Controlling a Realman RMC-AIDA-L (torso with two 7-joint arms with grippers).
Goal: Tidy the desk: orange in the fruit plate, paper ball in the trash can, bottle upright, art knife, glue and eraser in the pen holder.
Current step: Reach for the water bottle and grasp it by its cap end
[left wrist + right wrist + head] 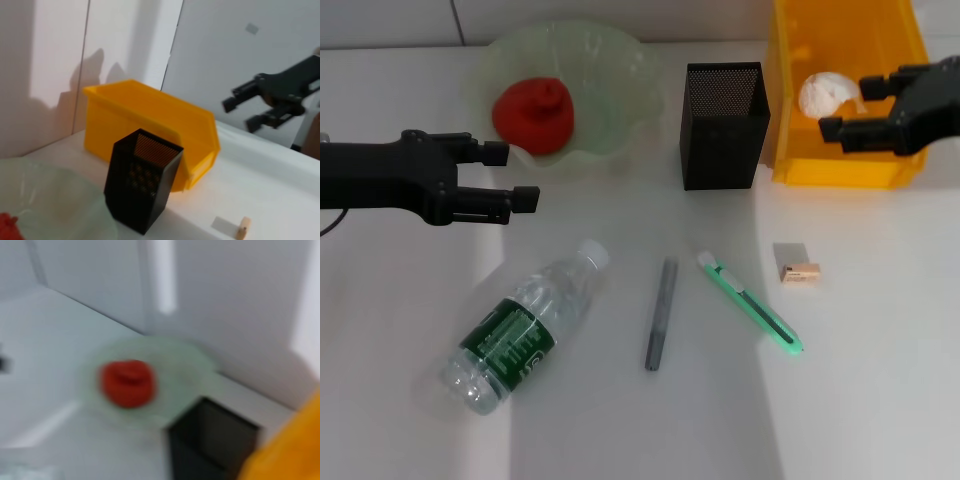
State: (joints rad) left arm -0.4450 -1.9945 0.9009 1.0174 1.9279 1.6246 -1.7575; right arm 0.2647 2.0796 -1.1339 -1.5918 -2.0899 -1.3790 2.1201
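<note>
The head view looks down on the desk (620, 430) from above. The left wrist view, low at the left, faces right. The right wrist view faces left. All 3 share the holder (723, 125) (140, 180) (210, 445).

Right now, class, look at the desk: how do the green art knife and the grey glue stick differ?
The art knife is bright green; the glue stick is dull grey. The knife lies slanted, its far end toward the pen holder; the glue lies almost straight front to back. The knife looks longer and flatter, the glue rounder. Both lie flat on the desk, apart, neither in the holder.
</note>
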